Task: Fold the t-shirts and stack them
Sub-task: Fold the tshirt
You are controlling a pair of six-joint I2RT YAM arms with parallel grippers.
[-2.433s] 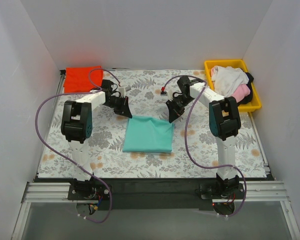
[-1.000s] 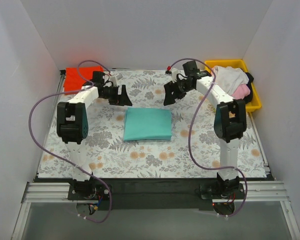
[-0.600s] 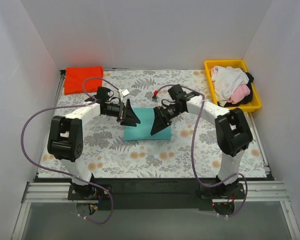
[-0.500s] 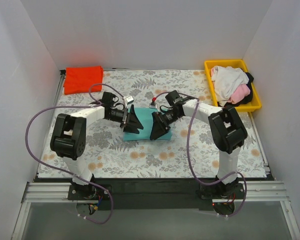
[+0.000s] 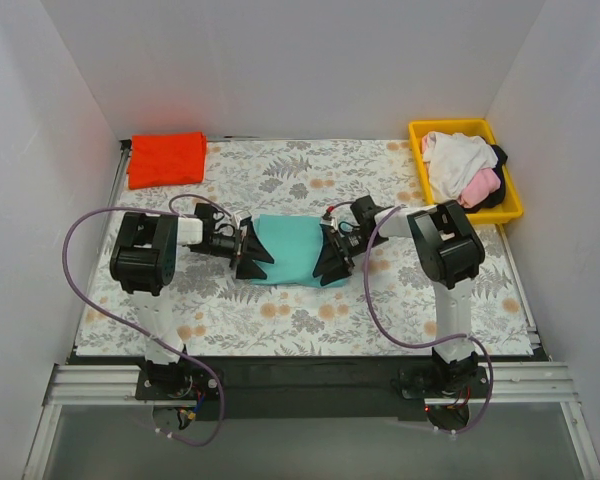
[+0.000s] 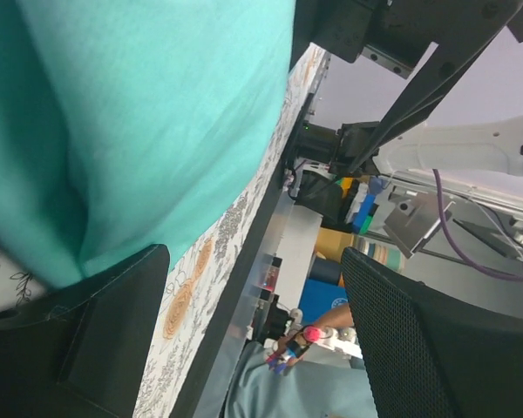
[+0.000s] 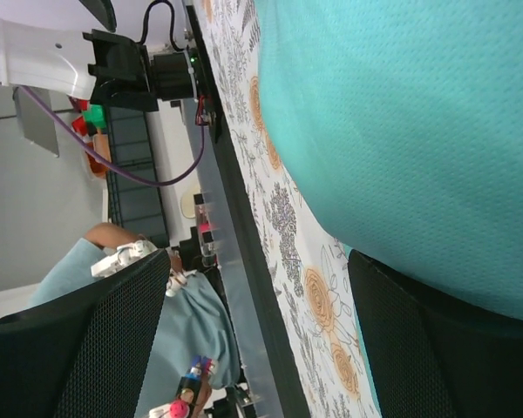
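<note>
Both arms have tilted their grippers flatter in the last few seconds, and now they lie low along the table, one on each side of the teal-green t-shirt (image 5: 288, 250). It looked like a neat rectangle before; now it still looks roughly rectangular. That shirt sits in the middle of the grey-and-orange fern-patterned cloth (image 5: 310, 180). The left gripper (image 5: 252, 256) is right at its left edge, fingers spread wide and clamped on nothing. From the left wrist camera the two fingers (image 6: 105, 331) stand well apart, with teal cloth (image 6: 139, 131) at the upper left and the table edge and room beyond them. The right gripper (image 5: 330, 258) mirrors it at the shirt's right edge, also spread wide. Its own camera shows the fingers (image 7: 96, 340) parted and teal fabric (image 7: 401, 113) reaching down to one of them. Whether either finger is under the cloth, I cannot tell. Over in the far left corner the bright red-orange t-shirt (image 5: 167, 158) lies folded flat. At the far right, the yellow plastic tray (image 5: 450, 127) holds a heap of white (image 5: 455, 155), pink (image 5: 480, 186) and black (image 5: 499, 158) shirts.
</note>
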